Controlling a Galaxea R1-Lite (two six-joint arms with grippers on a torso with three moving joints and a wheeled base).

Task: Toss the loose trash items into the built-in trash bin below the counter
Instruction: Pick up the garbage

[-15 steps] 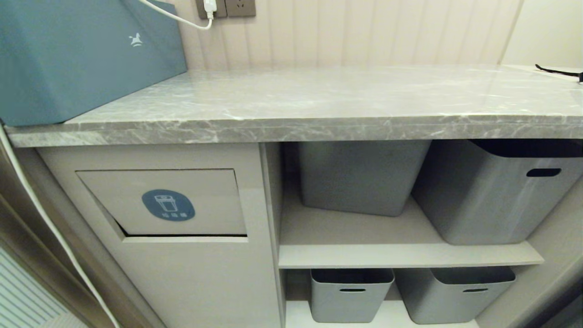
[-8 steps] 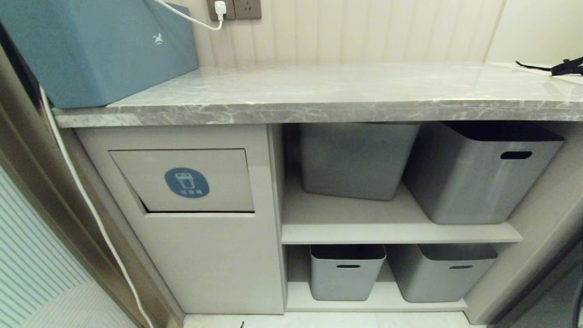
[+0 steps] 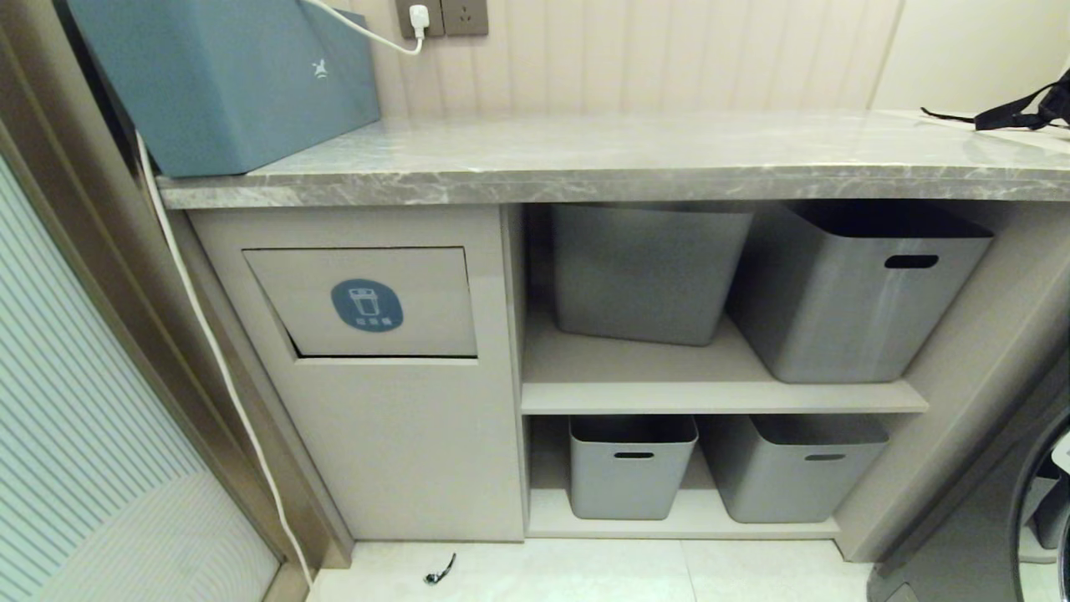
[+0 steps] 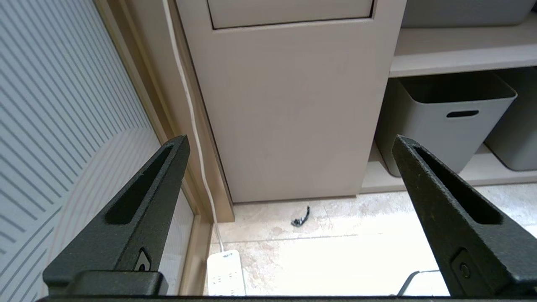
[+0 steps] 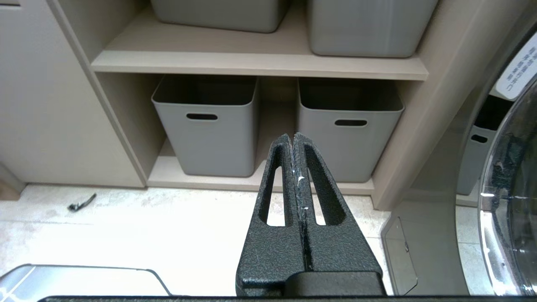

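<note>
**Dark scrap in sight: both arms low, flap shut**

Start with what sits closest to you. The left end effector hangs low over the pale floor tiles with its fingers spread wide and nothing between them. The right end effector is also low, fingers pressed together and empty. A small dark scrap lies on the floor just in front of the cabinet foot; it is loose litter, so take it for the task's trash. A white power strip lies by the door frame, its cable running up the cabinet's left side. Steer clear of it.

You can see a loose trash item in all three views, so my judgement is that the step in hand is picking it up. Keep the bin in frame so you can line up on it afterwards.

The built-in trash bin shows its flap closed, a thin dark gap along its lower edge; its contents are hidden. To its right, the lower shelf holds two grey tubs side by side, both apparently empty. The upper shelf carries two larger tubs; their insides cannot be seen.

Farther back, the tabletop bears the grey-blue box at its left end and a black strap at its far right.
</note>
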